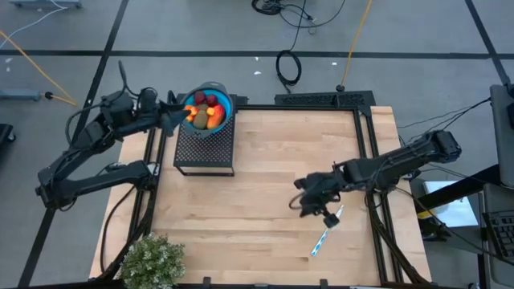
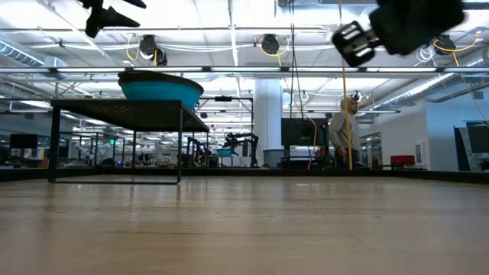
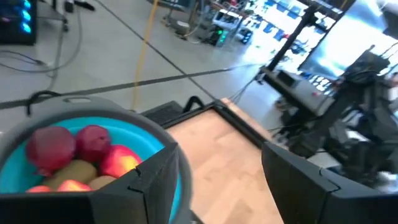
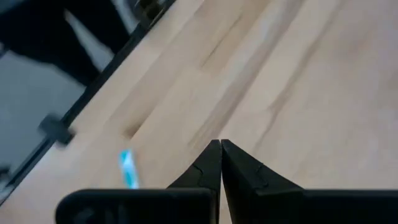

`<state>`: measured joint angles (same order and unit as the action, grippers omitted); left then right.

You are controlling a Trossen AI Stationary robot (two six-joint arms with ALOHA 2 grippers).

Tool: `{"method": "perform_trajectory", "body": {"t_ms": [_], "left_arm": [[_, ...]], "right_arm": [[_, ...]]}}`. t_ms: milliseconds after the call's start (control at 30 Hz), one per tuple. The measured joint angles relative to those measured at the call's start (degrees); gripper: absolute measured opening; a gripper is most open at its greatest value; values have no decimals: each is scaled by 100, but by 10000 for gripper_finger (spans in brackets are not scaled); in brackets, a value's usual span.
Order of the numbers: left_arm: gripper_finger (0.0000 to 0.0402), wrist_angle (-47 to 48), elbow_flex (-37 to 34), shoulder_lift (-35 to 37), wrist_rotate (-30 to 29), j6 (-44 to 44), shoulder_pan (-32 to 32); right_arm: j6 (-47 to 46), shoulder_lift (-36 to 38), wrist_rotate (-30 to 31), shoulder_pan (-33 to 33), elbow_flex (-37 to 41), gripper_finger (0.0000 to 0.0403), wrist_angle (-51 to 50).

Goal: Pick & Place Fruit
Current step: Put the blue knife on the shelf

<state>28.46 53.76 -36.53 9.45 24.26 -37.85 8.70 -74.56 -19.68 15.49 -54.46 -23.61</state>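
Your stock: toy fruit (image 1: 205, 111), red, orange and brown-green, all apparently in the blue bowl (image 1: 223, 102) on the black mesh stand (image 1: 206, 150). Left tool (image 1: 178, 111) open beside the bowl, empty. Right tool (image 1: 317, 207) closed above the wooden counter (image 1: 265, 193). No fruit seen left to place.

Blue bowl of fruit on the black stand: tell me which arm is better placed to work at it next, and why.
Left, probably. The left gripper hangs open beside the blue bowl, whose fruit shows at the lower left of its wrist view. The right gripper is shut, far across the table, above bare wood near the pen.
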Motion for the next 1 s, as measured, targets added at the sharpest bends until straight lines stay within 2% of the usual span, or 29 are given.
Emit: {"method": "perform_trajectory", "body": {"t_ms": [400, 667, 800, 1000], "left_arm": [[230, 1, 0, 107, 881, 502, 0], [230, -4, 0, 103, 1016, 930, 47], [230, -43, 0, 103, 1015, 973, 143], [230, -495, 0, 103, 1009, 971, 253]], "right_arm": [[310, 2, 43, 1257, 0, 4, -1284], [225, 0, 623, 1783, 206, 8, -1355], [26, -2, 640, 1933, 517, 32, -1084], [-48, -2, 708, 2006, 938, 102, -641]]}}
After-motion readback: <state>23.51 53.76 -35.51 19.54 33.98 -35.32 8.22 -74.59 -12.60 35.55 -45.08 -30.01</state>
